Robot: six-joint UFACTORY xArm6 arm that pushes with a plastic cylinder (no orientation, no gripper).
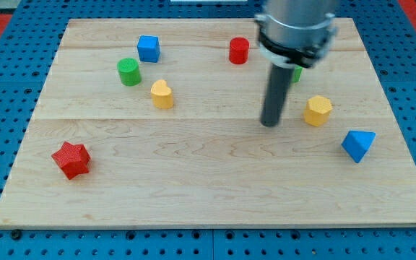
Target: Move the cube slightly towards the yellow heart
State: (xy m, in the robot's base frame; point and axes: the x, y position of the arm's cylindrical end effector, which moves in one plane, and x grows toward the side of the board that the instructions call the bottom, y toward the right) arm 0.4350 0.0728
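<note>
The blue cube [148, 48] sits near the view's top left of the wooden board [193, 188]. The yellow heart [162, 94] lies just below and slightly right of the cube. My tip [270, 123] moves low over the board right of centre, far to the right of both the cube and the heart. It touches no block.
A green cylinder [128, 71] stands left of the heart. A red cylinder [239, 50] is at the top centre. A green block [295, 73] is partly hidden behind the rod. A yellow hexagon [318, 110] and a blue triangle [357, 144] lie at the right. A red star [71, 159] is at the lower left.
</note>
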